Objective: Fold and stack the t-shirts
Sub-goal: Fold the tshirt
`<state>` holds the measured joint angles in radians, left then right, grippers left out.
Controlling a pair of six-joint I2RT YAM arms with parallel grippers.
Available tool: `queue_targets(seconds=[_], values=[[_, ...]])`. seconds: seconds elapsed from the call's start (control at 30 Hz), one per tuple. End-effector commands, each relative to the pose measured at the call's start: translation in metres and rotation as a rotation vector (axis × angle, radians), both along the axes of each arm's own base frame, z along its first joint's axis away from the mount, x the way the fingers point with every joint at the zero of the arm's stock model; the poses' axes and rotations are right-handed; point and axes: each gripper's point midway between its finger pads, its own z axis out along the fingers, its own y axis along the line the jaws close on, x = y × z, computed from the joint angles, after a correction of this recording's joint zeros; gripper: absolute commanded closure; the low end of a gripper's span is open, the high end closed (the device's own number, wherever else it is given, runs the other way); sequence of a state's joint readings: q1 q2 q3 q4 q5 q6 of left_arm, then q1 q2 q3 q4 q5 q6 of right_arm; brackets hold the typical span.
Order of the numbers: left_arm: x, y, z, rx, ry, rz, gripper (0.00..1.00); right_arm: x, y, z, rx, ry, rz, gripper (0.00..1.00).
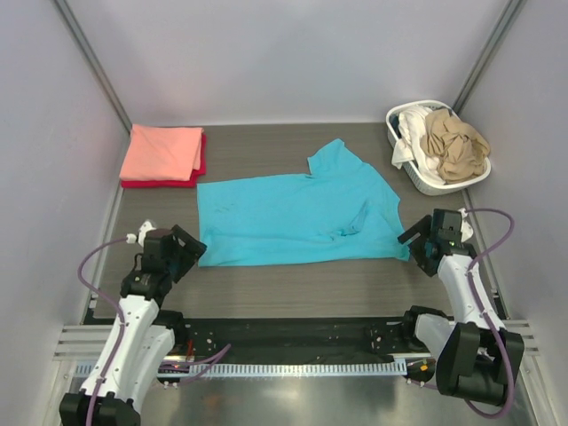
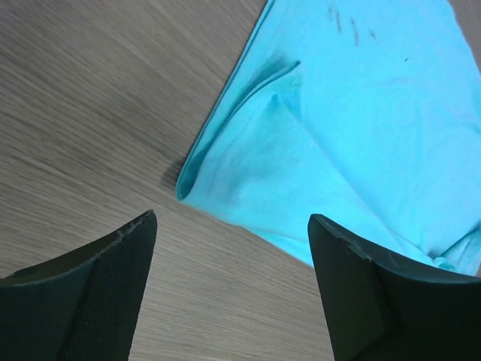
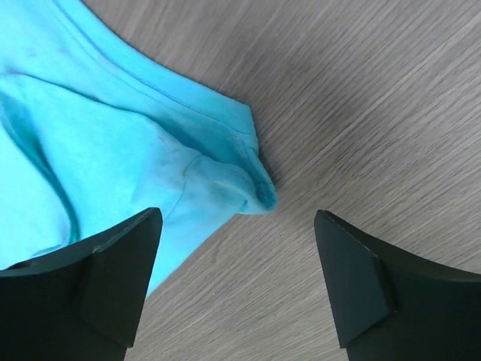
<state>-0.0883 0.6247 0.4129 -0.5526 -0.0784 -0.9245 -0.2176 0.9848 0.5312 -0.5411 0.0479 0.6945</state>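
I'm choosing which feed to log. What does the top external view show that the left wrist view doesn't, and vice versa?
Only top external: the salmon-pink t-shirt folded on the red t-shirt, the white laundry basket holding tan and white garments, and the right pincer. Only left wrist: the curled corner of the turquoise t-shirt, close up. Both: that t-shirt, the wood-grain table, the open left pincer.
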Motion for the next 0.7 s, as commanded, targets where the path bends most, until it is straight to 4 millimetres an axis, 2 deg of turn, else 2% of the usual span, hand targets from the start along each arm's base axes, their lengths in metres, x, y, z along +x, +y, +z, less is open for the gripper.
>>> queue_targets(seconds=[0.0, 0.03, 0.07, 0.17, 0.2, 0.23, 0.3, 0.33, 0.37, 0.4, 0.43, 0.5, 0.6, 0.63, 0.67], values=[[0.009, -0.004, 0.036, -0.009, -0.071, -0.018, 0.16, 0.018, -0.009, 0.039, -0.031, -0.139, -0.054, 0.1], [0.007, -0.001, 0.04, 0.012, -0.06, -0.018, 0.16, 0.021, -0.008, 0.046, -0.034, -0.161, -0.041, 0.1], [0.014, 0.0, 0.063, 0.03, -0.105, -0.031, 0.15, 0.026, -0.006, 0.055, -0.034, -0.193, -0.019, 0.1], [0.018, -0.004, 0.084, 0.092, -0.111, -0.141, 0.15, 0.044, 0.013, 0.079, -0.001, -0.29, 0.093, 0.14], [0.022, -0.006, 0.105, 0.109, -0.142, -0.17, 0.15, 0.048, 0.021, 0.082, 0.004, -0.304, 0.125, 0.16], [0.021, -0.006, 0.101, 0.159, -0.094, -0.235, 0.15, 0.057, 0.035, 0.09, 0.002, -0.337, 0.185, 0.16], [0.022, -0.005, 0.112, 0.206, -0.088, -0.287, 0.14, 0.067, 0.051, 0.09, -0.006, -0.316, 0.245, 0.17], [0.019, -0.003, 0.108, 0.24, -0.062, -0.321, 0.14, 0.073, 0.071, 0.091, 0.004, -0.322, 0.311, 0.17], [0.019, -0.002, 0.106, 0.254, -0.05, -0.336, 0.13, 0.076, 0.079, 0.09, 0.018, -0.317, 0.326, 0.18], [0.019, -0.002, 0.101, 0.256, -0.048, -0.336, 0.12, 0.083, 0.084, 0.08, 0.029, -0.281, 0.336, 0.21], [0.02, -0.002, 0.097, 0.258, -0.055, -0.341, 0.12, 0.09, 0.096, 0.081, 0.052, -0.3, 0.367, 0.22], [0.022, -0.008, 0.096, 0.242, -0.11, -0.361, 0.12, 0.1, 0.106, 0.067, 0.08, -0.261, 0.373, 0.24], [0.022, -0.005, 0.098, 0.261, -0.112, -0.359, 0.11, 0.113, 0.119, 0.062, 0.084, -0.251, 0.394, 0.25], [0.022, -0.004, 0.098, 0.267, -0.113, -0.357, 0.11, 0.116, 0.122, 0.05, 0.088, -0.214, 0.396, 0.25], [0.022, -0.004, 0.096, 0.267, -0.108, -0.355, 0.11, 0.118, 0.124, 0.047, 0.088, -0.204, 0.401, 0.26]])
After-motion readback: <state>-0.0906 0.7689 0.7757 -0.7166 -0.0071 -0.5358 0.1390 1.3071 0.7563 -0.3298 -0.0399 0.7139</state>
